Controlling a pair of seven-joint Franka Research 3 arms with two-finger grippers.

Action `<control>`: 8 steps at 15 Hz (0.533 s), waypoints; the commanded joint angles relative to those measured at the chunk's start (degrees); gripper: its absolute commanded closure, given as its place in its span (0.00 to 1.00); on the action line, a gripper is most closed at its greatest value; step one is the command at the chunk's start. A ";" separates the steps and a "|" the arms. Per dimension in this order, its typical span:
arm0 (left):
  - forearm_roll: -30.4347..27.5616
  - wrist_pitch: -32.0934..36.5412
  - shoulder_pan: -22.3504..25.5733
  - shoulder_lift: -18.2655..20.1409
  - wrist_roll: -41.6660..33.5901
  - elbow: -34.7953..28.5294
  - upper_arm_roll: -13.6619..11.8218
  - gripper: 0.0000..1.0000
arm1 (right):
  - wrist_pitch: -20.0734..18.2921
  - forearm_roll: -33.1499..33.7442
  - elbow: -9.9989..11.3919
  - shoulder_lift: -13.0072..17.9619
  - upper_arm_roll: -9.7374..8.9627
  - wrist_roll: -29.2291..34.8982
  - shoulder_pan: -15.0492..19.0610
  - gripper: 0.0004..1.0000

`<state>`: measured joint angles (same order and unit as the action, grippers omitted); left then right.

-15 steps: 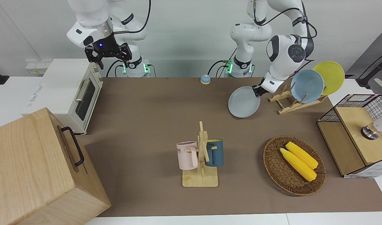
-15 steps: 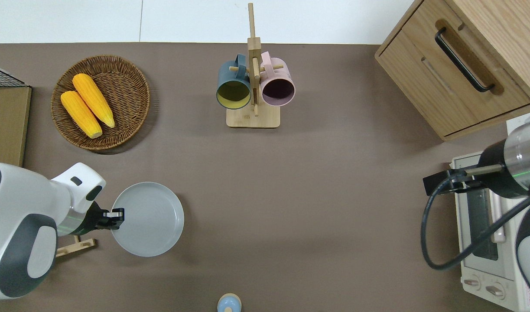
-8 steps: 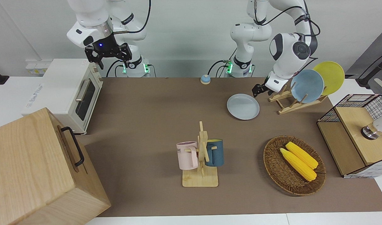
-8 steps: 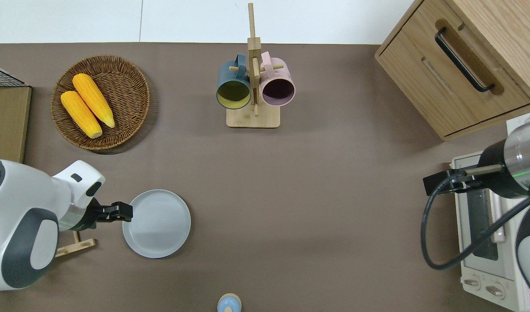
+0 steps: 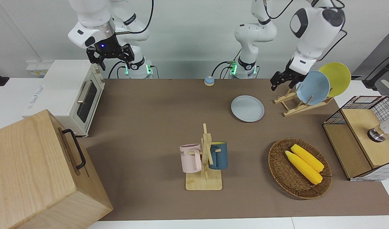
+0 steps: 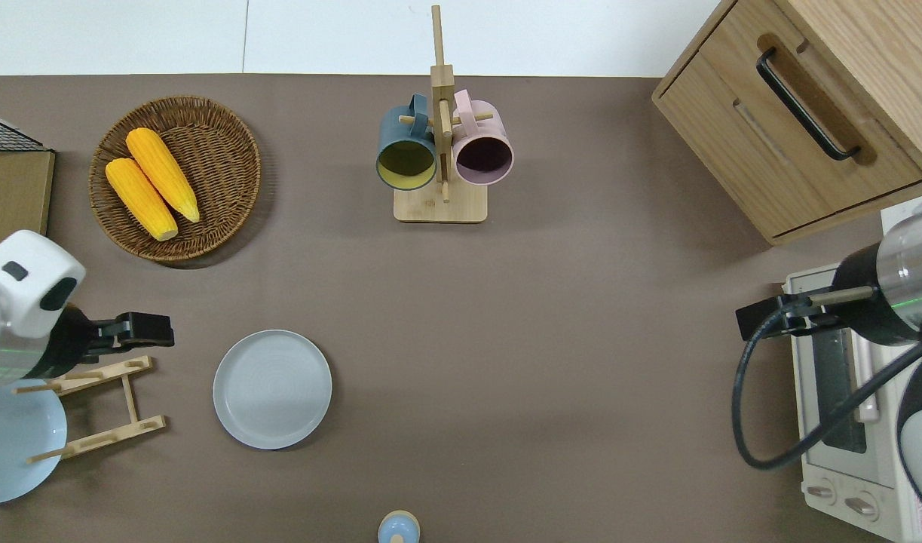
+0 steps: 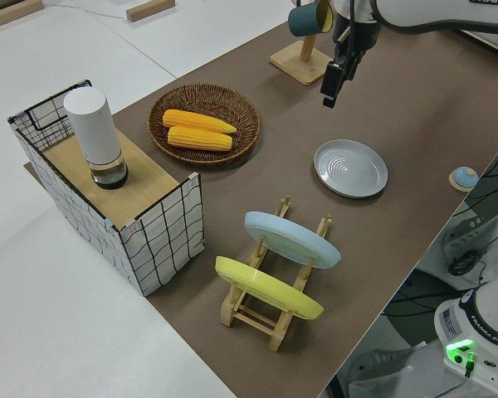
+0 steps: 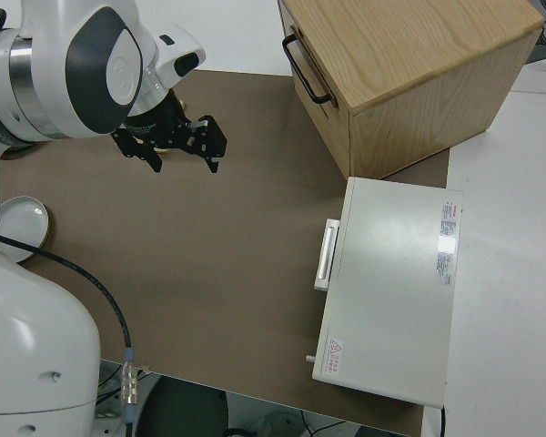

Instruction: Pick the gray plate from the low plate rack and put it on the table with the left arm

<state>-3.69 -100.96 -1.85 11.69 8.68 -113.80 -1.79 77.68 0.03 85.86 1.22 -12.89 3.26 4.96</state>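
The gray plate (image 5: 247,108) lies flat on the table's brown mat (image 5: 156,108), beside the low plate rack (image 5: 296,102) and toward the table's middle from it. The plate also shows in the overhead view (image 6: 272,388) and the left side view (image 7: 350,167). The rack (image 6: 91,411) holds a light blue plate (image 5: 312,87) and a yellow plate (image 5: 336,78). My left gripper (image 5: 281,82) is open and empty, up in the air. In the overhead view it (image 6: 150,330) is over the mat at the rack's edge, apart from the gray plate. My right gripper (image 5: 110,58) is open and parked.
A wicker basket (image 6: 204,230) with two corn cobs, a mug stand (image 6: 440,151) with two mugs, a wooden drawer cabinet (image 6: 800,113), a toaster oven (image 5: 67,95), a wire-sided box (image 5: 366,136) and a small blue bell (image 5: 209,80) stand on or around the mat.
The left gripper let go of the gray plate, which settled flat on the mat. The gripper then rose and drew back toward the rack. The right arm has not moved.
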 commanded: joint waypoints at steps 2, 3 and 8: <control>5.80 7.52 -0.70 0.61 -0.16 7.89 -0.32 0.01 | -0.87 -0.20 -0.35 0.27 -0.38 -0.19 0.84 0.01; 5.80 8.92 -0.70 0.53 -0.42 8.85 -0.32 0.01 | -0.87 -0.20 -0.35 0.27 -0.38 -0.19 0.84 0.01; 5.54 11.39 -0.61 0.35 -0.07 10.79 -0.59 0.01 | -0.87 -0.20 -0.35 0.27 -0.38 -0.19 0.84 0.01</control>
<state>0.94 -91.33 -1.93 12.97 8.45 -104.81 -1.86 77.68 0.03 85.86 1.22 -12.89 3.26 4.96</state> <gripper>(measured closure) 0.004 0.009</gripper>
